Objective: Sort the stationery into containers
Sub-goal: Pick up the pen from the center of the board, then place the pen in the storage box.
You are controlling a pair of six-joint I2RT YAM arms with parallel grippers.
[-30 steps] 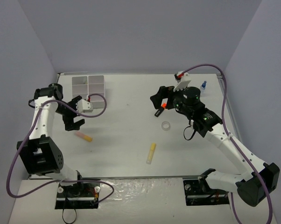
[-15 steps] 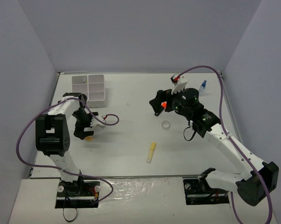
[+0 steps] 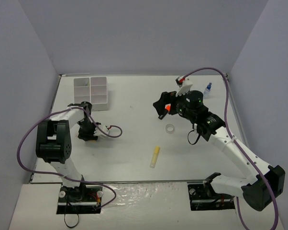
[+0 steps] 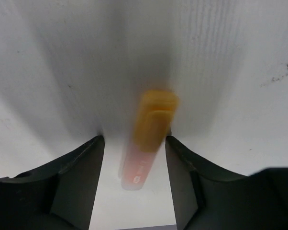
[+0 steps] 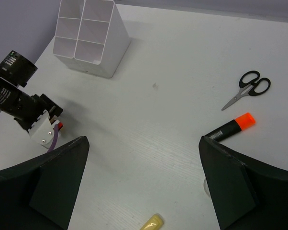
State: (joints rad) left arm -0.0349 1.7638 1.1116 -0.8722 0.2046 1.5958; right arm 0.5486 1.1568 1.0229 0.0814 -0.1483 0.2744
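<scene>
Over on the left, the left gripper (image 4: 134, 139) is down at the table (image 3: 129, 143) with its jaws part open, straddling the pink piece (image 4: 149, 129), the one with the yellow-orange cap. One finger sits just beside the piece while the other stands clear, so nothing is clamped yet. It looks lined up that way so the fingers can close across the narrow width. The organizer tray (image 3: 99, 105) waits just beyond at the far-left corner, and the compartments that show look empty, so the sorting seems barely begun. The lift to it should be short, but the arm's own purple cable (image 3: 116, 129) loops beside the gripper and could drag. Moving to the middle, the yellow stick (image 3: 155, 156) lies alone near the front edge, and the clear tape ring (image 3: 170, 128) sits a little further back. Then comes the right gripper (image 5: 143, 148), held high with its jaws wide and empty. The black-handled scissors (image 5: 247, 88) and the orange-black marker (image 5: 230, 128) lie near each other below it, likely its next picks. Far right, the small blue-capped bottle (image 3: 208, 88) stands by the edge.
</scene>
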